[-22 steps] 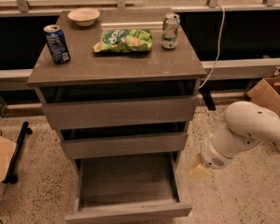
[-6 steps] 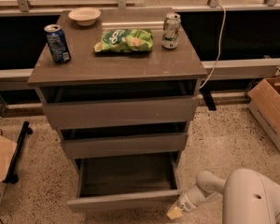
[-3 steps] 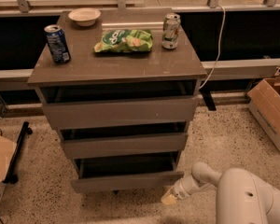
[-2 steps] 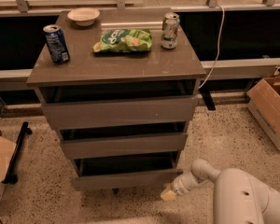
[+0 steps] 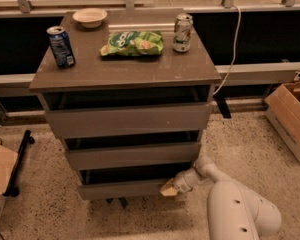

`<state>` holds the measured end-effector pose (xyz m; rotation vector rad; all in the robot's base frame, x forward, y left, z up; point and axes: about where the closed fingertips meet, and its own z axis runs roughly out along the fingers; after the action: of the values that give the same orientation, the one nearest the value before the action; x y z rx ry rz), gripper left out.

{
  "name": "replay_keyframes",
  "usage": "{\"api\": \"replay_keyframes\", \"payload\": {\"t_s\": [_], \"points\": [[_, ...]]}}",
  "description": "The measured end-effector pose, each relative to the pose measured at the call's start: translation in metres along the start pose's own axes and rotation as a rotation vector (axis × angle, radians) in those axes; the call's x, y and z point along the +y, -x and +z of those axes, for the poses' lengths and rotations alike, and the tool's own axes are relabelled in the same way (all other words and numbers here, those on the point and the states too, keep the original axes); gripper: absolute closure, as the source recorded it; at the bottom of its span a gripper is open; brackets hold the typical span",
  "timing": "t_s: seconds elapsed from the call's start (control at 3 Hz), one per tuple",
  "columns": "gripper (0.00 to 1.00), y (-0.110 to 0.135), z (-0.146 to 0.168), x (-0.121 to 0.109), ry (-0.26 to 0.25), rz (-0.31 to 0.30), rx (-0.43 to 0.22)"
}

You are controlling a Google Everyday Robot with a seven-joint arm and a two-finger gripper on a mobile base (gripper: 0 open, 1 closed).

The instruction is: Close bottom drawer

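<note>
Grey-brown laminate bottom drawer (image 5: 122,189) just slid nearly shut, right beside the jaws; can't tell if they're open. Basically done.

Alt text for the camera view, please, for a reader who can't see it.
The robot's gripper is low at the right end of the bottom drawer front, which is pushed in with no tray floor showing. On the cabinet top are a blue can, a bowl, a green snack bag and a silver can.
</note>
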<state>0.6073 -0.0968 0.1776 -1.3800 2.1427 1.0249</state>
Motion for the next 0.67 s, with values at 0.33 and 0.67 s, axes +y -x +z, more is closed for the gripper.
{"api": "replay_keyframes", "payload": {"t_s": [0.33,0.67], "points": [[0.86,-0.0012,0.003,0.0029,0.005,0.001,0.0],[0.62,-0.0018,0.0054,0.0042,0.009,0.002,0.001]]}}
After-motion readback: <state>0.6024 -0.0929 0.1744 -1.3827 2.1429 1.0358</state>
